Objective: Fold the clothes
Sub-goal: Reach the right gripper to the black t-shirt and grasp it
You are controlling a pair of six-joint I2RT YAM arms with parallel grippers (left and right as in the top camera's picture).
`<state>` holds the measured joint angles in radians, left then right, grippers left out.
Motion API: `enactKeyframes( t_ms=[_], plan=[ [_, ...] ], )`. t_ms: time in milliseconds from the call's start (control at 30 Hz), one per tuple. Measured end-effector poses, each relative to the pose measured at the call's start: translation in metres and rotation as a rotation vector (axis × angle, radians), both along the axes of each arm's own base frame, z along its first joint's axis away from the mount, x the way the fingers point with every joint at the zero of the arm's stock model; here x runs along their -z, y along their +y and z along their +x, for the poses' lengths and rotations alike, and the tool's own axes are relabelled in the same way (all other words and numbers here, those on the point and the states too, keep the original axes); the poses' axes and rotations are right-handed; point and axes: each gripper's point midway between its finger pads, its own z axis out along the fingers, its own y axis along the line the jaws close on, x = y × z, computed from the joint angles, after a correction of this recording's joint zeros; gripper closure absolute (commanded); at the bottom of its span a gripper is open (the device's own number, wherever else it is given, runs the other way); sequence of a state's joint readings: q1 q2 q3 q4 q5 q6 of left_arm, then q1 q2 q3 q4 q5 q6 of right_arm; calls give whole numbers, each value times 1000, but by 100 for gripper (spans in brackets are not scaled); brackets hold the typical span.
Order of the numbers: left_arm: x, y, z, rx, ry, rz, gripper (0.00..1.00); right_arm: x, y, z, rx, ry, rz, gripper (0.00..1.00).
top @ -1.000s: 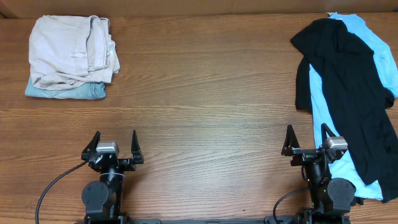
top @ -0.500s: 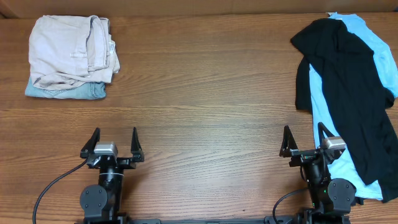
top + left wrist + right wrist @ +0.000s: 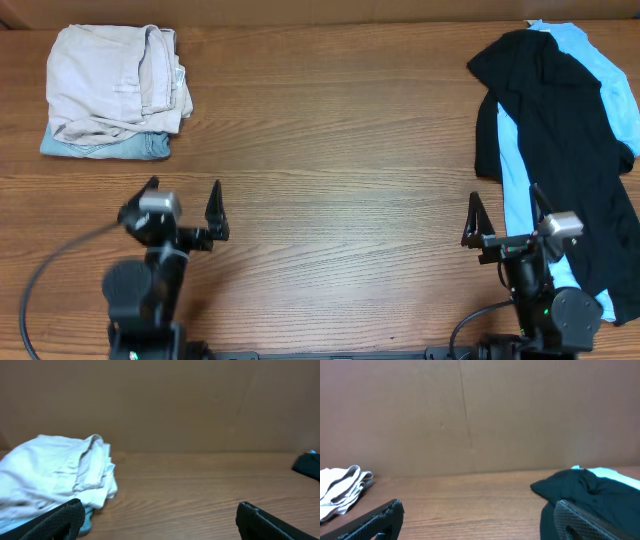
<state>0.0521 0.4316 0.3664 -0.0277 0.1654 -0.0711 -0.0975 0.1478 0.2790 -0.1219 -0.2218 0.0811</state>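
Wood-grain surface (image 3: 340,150), overhead view: the clothes lay unfolded at the right edge, a black T-shirt (image 3: 560,130) crumpled lengthwise over a light blue shirt (image 3: 590,60), the two touching and overlapping. At the far left corner sat a beige garment (image 3: 110,80), stacked on a pale blue denim piece (image 3: 100,147). The left gripper (image 3: 183,185) and right gripper (image 3: 503,195) stood along the near side, each with fingers spread wide and holding nothing; the right one stood at the near end of the heap. Left wrist view: both fingers (image 3: 60,520) framed bare wood, with the beige garment (image 3: 55,475) ahead to the left and only a dark corner of the T-shirt at the right margin. Right wrist view: the black T-shirt (image 3: 590,492) lay ahead to the right, with a sliver of the blue shirt behind it. Judged from this layout, folding had not begun and the step in hand was the approach. The next move would call for pinching the T-shirt alone, lifting it clear of the blue shirt, and spreading it flat on the open middle.
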Motion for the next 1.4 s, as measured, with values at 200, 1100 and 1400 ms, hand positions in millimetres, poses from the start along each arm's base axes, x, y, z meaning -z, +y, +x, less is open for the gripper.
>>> enactKeyframes(
  t_ms=[200,1100,1400],
  plan=[
    [-20,-8,33,64,216,-1,0,-27,-2,17,0,143,10,0],
    [54,-14,142,151,895,-46,0,-40,-36,238,71,556,36,0],
    [93,-15,141,159,1014,-67,0,-38,-77,272,272,553,-53,0]
  ],
)
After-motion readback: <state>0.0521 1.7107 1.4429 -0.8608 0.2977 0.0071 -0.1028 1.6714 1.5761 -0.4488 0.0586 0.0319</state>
